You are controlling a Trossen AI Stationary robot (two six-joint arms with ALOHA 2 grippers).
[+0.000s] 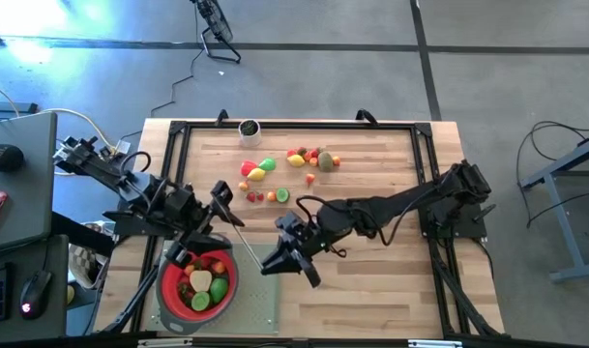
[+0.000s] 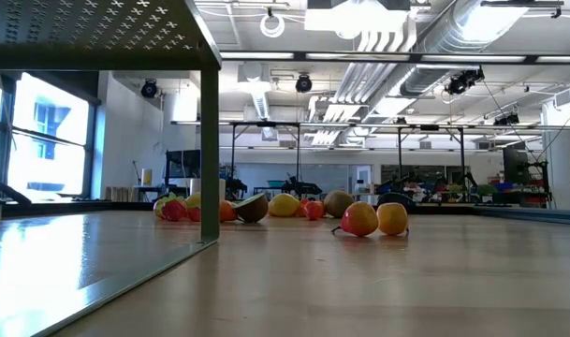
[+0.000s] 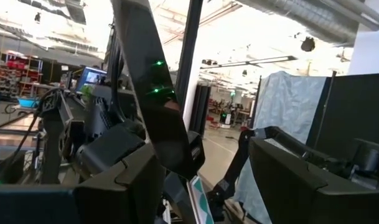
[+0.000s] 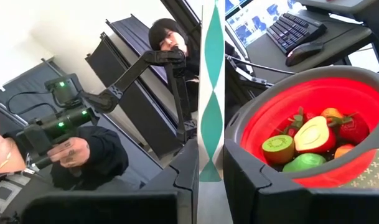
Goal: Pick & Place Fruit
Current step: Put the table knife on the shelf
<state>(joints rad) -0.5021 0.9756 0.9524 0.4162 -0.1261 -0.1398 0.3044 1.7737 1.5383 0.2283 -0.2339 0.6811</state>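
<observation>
The red strainer [image 1: 199, 285] sits at the near left of the bench [image 1: 371, 290], already holding several pieces of fruit [image 4: 304, 144]. More fruit [image 1: 286, 169] lies scattered well beyond the strainer, mid-bench. The left gripper [image 1: 226, 205] hovers well above the strainer's far rim, fingers apart, the card held by the right gripper passing between them. The right gripper [image 1: 286, 259] sits just beside the strainer, fingers clamped on a thin green-and-white patterned card [image 4: 211, 93].

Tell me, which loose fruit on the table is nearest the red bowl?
The little red fruit, at the left end of the short row with a green one at the other end. The other loose fruits lie farther up the table from the red bowl.
</observation>
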